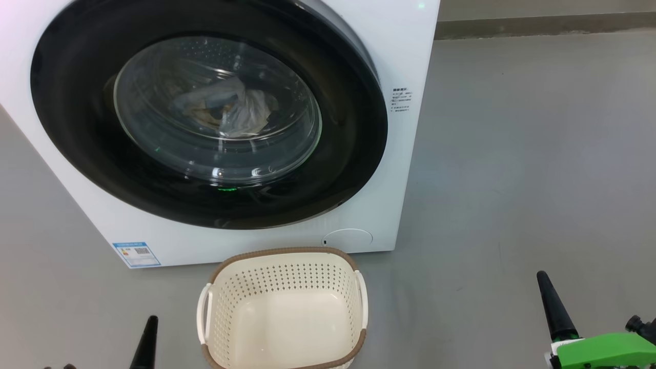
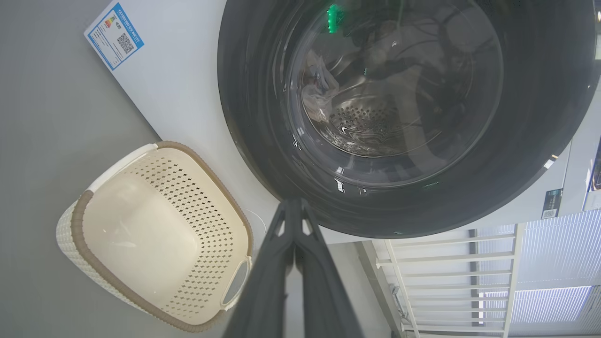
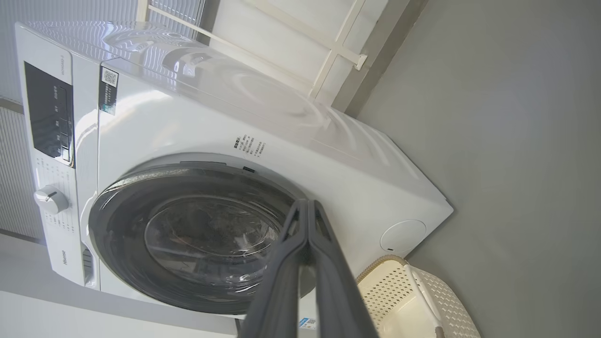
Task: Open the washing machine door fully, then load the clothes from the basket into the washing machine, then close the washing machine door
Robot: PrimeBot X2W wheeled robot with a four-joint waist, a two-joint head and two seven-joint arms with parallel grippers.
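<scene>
One big white boxy front-loading washing machine (image 1: 405, 46) on grey floor (image 1: 528, 154), door shut, load inside.
Its large round glossy black door (image 1: 353, 154) with bulging clear glass window lies closed against the front panel; small oval cream perforated plastic basket (image 1: 287, 252) with brown rim and white side handles stands upright on the floor just before the machine, below the door, bare bottom showing; soft bundle of light blue and pale cloth, the clothes (image 1: 230, 110), rests within the steel drum, seen through the glass; left gripper (image 2: 295, 206) and right gripper (image 3: 307, 206) each have both long dark fingers pressed together, tips meeting, low either side of the basket, apart from it and the door.
</scene>
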